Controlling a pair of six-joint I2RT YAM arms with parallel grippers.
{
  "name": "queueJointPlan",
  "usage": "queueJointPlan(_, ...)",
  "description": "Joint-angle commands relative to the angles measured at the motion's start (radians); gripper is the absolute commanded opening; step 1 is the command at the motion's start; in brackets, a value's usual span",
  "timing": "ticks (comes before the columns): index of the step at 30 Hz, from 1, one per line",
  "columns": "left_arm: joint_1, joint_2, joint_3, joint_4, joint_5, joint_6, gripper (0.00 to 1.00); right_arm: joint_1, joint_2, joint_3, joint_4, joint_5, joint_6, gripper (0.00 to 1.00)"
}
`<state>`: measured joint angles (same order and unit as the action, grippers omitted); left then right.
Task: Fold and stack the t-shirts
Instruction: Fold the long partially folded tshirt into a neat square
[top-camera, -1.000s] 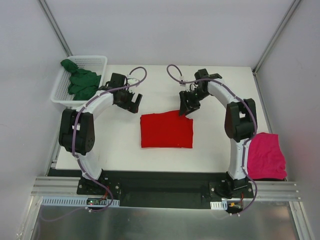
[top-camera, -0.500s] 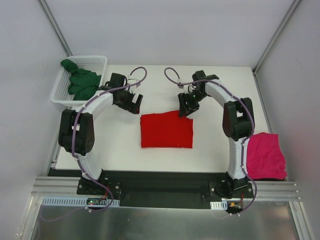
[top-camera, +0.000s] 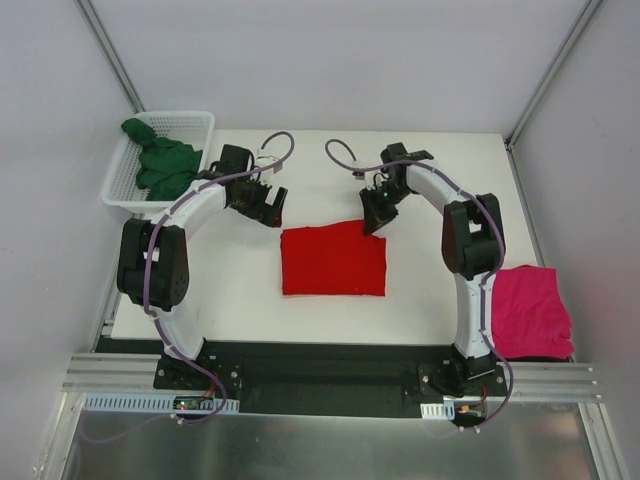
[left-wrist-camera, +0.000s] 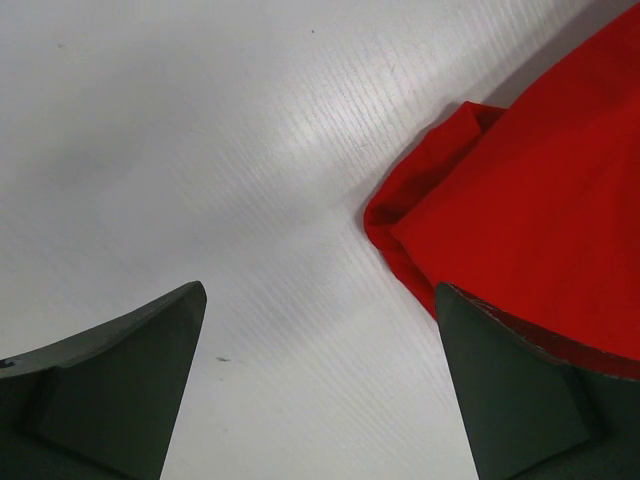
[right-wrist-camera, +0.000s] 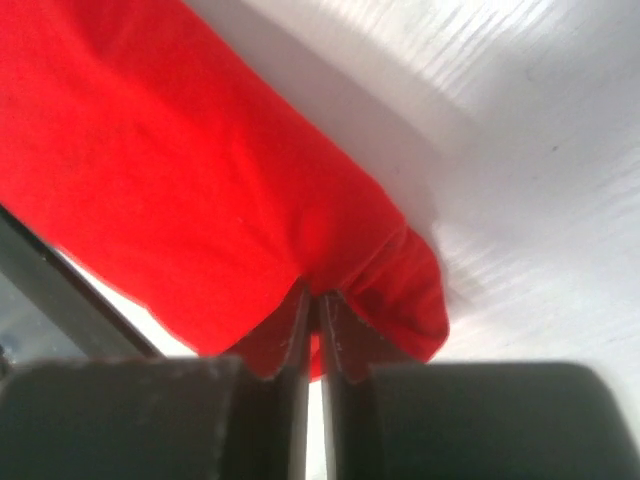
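Observation:
A folded bright red t-shirt (top-camera: 333, 260) lies flat mid-table. My right gripper (top-camera: 372, 222) is at its far right corner, and in the right wrist view its jaws (right-wrist-camera: 318, 295) pinch a bunched fold of the red cloth (right-wrist-camera: 180, 170). My left gripper (top-camera: 272, 210) hovers open just beyond the far left corner. The left wrist view has that red corner (left-wrist-camera: 540, 200) beside the right finger, with only bare table inside the gripper (left-wrist-camera: 320, 290). A magenta-pink t-shirt (top-camera: 530, 310) lies at the right edge. A dark green t-shirt (top-camera: 165, 165) sits in the basket.
The white mesh basket (top-camera: 190, 118) stands off the table's far left corner. White walls close in the back and both sides. The arm bases and a metal rail run along the near edge.
The right gripper's jaws have closed onto the red shirt's far right corner, and its wrist has shifted slightly left. The left arm has barely moved.

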<state>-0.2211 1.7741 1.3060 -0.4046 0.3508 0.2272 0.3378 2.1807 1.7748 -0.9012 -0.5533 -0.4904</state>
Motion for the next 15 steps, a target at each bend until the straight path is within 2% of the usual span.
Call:
queueJointPlan(1,0.006,-0.024,0.048,-0.008,0.043,0.003,0.99,0.010,-0.016,0.041,-0.008,0.015,-0.011,0.01)
queueJointPlan(15,0.005,-0.004,0.078,-0.008,0.047,0.014,0.99,-0.025,-0.157,-0.066,-0.122,0.018,-0.086,0.01)
